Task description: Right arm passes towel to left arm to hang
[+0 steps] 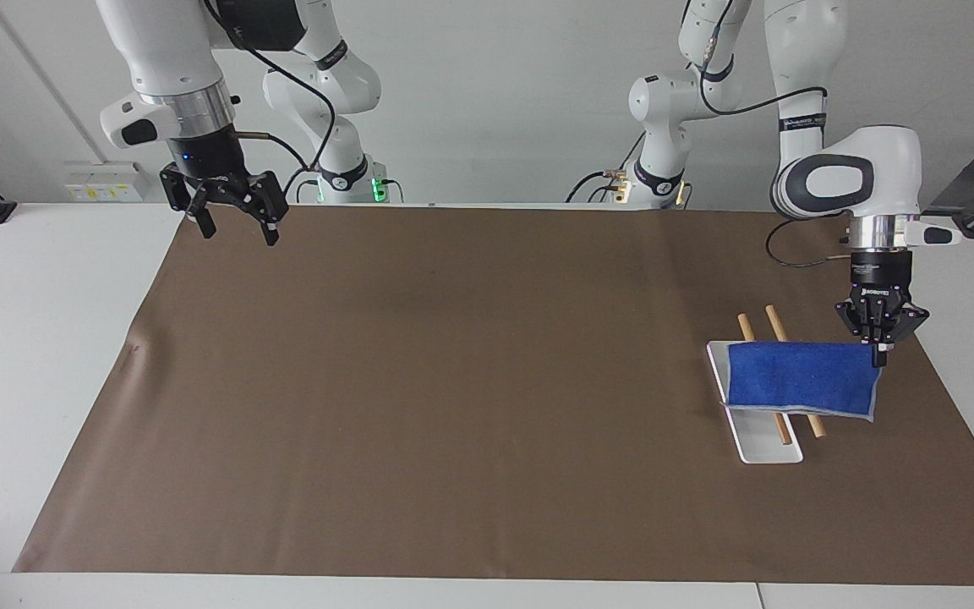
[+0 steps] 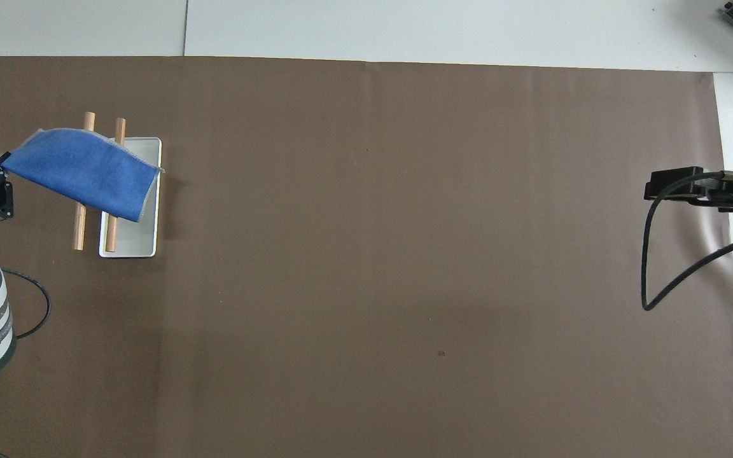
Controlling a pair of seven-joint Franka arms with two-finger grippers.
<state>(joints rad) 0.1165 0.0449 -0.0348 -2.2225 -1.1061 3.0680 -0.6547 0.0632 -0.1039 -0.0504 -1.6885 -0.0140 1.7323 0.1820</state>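
Left jaws (image 1: pixel 878 356) pinch the towel (image 1: pixel 800 390) corner, cloth draped over two rods (image 1: pixel 779 326); right jaws (image 1: pixel 236 224) spread, empty.

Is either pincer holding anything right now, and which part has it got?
The left pincer is shut on the blue towel, pinching one upper corner while the cloth hangs over the wooden rods. The right pincer is open and holds nothing.

One towel (image 1: pixel 800 378), one tray (image 1: pixel 759 444), two rods (image 1: pixel 813 423).
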